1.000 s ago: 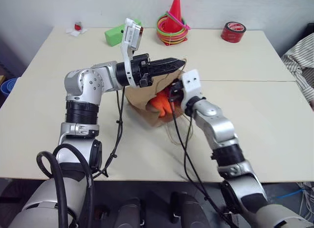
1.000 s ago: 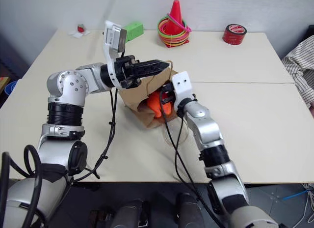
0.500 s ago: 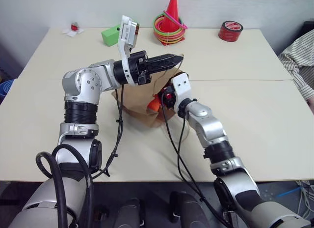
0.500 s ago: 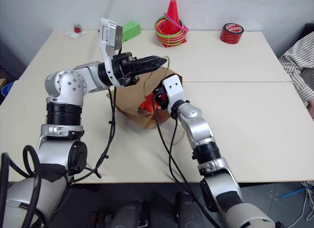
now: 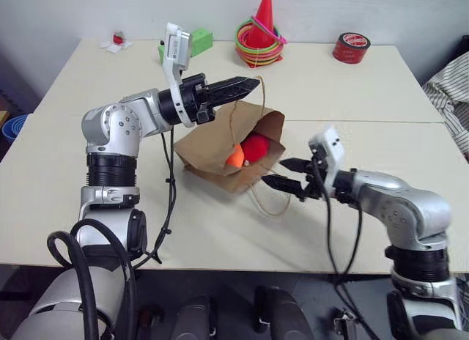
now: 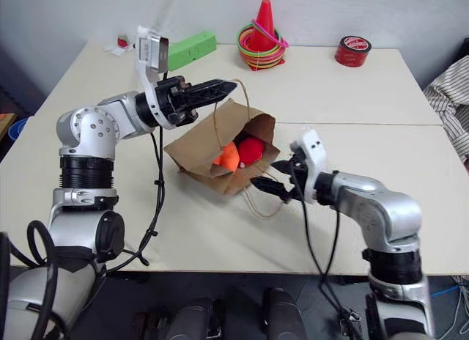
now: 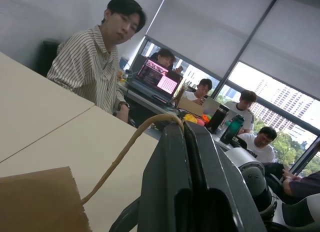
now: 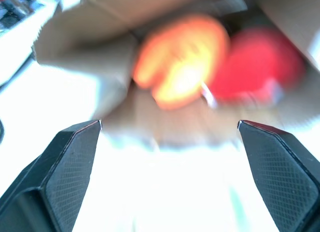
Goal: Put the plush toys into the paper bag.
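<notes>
The paper bag [image 5: 223, 146] lies mid-desk [image 5: 88, 91], red toy [image 5: 256, 146] and orange toy [image 5: 235, 157] inside. Left hand [image 5: 245, 83] pinches its handle [image 5: 236, 109]. Right hand [image 5: 282, 174], open, at four o'clock. Cone [image 5: 263, 23], tape [image 5: 349, 47], green block [image 5: 196, 41] at twelve. People, perhaps working, sit by windows [image 7: 280, 102].

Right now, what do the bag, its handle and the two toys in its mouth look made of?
Paper bag: matte brown kraft paper, creased. Handle: twisted tan paper cord, probably; the left pincer is shut on it. Red toy and orange toy: soft, fuzzy plush by their lumpy look; fibre unclear.
</notes>
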`<move>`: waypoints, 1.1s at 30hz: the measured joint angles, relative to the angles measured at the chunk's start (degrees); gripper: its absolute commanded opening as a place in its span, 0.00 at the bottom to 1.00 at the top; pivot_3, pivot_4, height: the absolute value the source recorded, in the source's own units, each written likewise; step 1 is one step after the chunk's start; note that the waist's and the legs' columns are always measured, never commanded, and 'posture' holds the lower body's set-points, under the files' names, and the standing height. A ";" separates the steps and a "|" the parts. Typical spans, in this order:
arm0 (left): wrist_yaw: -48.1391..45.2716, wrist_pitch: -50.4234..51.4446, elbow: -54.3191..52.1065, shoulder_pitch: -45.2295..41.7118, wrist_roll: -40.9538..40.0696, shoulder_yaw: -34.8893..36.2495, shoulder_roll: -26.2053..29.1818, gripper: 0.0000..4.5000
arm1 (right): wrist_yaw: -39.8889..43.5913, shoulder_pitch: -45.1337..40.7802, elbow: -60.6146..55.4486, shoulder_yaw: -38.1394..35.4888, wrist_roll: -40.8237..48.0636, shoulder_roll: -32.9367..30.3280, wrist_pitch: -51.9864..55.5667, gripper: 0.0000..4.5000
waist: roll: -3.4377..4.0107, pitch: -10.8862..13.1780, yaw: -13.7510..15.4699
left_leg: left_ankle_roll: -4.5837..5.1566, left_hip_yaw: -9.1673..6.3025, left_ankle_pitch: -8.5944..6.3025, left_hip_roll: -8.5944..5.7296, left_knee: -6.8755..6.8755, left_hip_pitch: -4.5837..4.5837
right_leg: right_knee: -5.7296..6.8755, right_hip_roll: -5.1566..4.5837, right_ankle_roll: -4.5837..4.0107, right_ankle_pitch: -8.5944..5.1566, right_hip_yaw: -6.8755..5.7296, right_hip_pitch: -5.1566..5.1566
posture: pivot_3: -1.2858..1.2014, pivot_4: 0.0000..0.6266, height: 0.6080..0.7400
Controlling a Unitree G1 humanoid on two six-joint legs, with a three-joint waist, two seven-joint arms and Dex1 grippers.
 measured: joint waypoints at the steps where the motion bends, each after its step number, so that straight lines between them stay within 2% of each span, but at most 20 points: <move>1: 0.00 0.08 -0.39 0.00 -0.01 -0.13 -0.12 0.00 | -0.67 0.00 0.51 0.37 -0.46 -0.19 0.21 0.99 | 0.00 0.00 -0.06 | 0.00 -0.01 0.00 0.01 0.00 0.02 | 0.04 0.00 0.00 0.00 0.00 0.00 | 0.52 0.24 1.00; 6: -0.03 0.12 -1.16 0.01 -0.06 -0.38 -0.22 0.00 | -1.26 0.28 7.89 4.57 -2.61 0.69 -0.25 0.99 | 0.00 0.00 -0.05 | -0.01 0.01 0.00 0.00 0.00 0.02 | 0.05 0.00 0.00 0.00 0.01 -0.01 | 0.52 0.24 1.00; 8: -0.01 0.12 -1.22 0.03 -0.06 -0.38 -0.22 0.00 | -1.07 -0.24 10.03 5.74 -3.29 1.38 -2.18 0.91 | 0.00 0.00 -0.04 | -0.01 0.01 0.00 0.00 0.01 0.02 | 0.03 0.01 0.00 0.00 0.00 0.00 | 0.52 0.24 1.00; 10: 0.02 0.16 -1.33 0.05 -0.07 -0.39 -0.24 0.00 | -0.49 -1.33 12.37 6.21 -3.66 1.88 -3.19 0.78 | 0.00 0.00 -0.07 | -0.01 0.01 0.00 0.00 0.03 0.03 | 0.04 0.01 0.00 0.00 0.00 0.01 | 0.52 0.24 1.00; 15: 0.20 0.46 -1.85 0.07 -0.07 -0.39 -0.10 0.00 | 1.77 -1.34 13.00 6.27 -0.23 3.84 -0.27 0.38 | 0.00 0.00 -0.02 | -0.01 -0.02 0.00 0.04 0.02 0.00 | 0.01 0.03 0.00 0.00 -0.02 0.00 | 0.52 0.24 1.00; 18: -0.06 0.11 -1.85 0.15 0.12 -0.54 0.56 0.00 | 1.95 0.88 10.08 -0.68 7.17 4.65 4.79 0.13 | 0.00 0.00 0.58 | -0.01 -0.04 0.00 0.03 0.02 -0.02 | -0.03 0.02 0.00 0.00 -0.03 0.00 | 0.52 0.24 1.00; 20: -0.47 -1.00 -1.29 0.23 0.55 -0.57 1.95 0.00 | 2.12 2.55 7.13 -6.54 13.64 5.35 7.44 0.00 | 0.00 0.00 0.75 | -0.01 -0.05 0.00 0.02 0.02 -0.02 | -0.04 0.02 0.00 0.00 -0.04 0.01 | 0.52 0.24 1.00; 23: -1.25 -2.83 -0.46 0.28 1.40 -0.44 3.61 0.00 | -0.89 3.42 3.63 -13.81 23.98 8.29 11.17 0.00 | 0.00 0.00 0.76 | -0.01 -0.09 0.00 0.02 0.02 -0.02 | -0.04 0.00 0.00 0.00 -0.07 0.04 | 0.52 0.24 1.00; 26: -2.41 -5.63 1.48 0.29 2.73 -0.49 5.09 0.00 | -4.90 3.30 1.06 -18.19 32.14 7.98 12.00 0.00 | 0.00 0.00 0.75 | 0.00 -0.09 -0.01 0.01 0.02 -0.01 | -0.05 0.00 0.00 0.00 -0.07 0.04 | 0.52 0.24 1.00; 29: -3.39 -9.03 4.07 0.29 4.36 -0.59 5.81 0.00 | -10.71 1.65 -0.44 -22.64 41.11 6.01 10.54 0.00 | 0.00 0.00 0.77 | 0.01 -0.09 -0.01 0.00 0.02 -0.02 | -0.07 -0.02 0.00 0.00 -0.08 0.04 | 0.52 0.24 1.00; 33: -4.24 -14.74 9.72 -1.71 5.98 -0.34 5.26 0.00 | -16.93 1.02 -1.13 -24.16 48.57 0.72 7.51 0.00 | -0.01 0.01 0.92 | 0.04 -0.08 -0.03 0.00 0.00 -0.05 | -0.14 -0.03 0.01 0.01 -0.10 0.04 | 0.52 0.24 1.00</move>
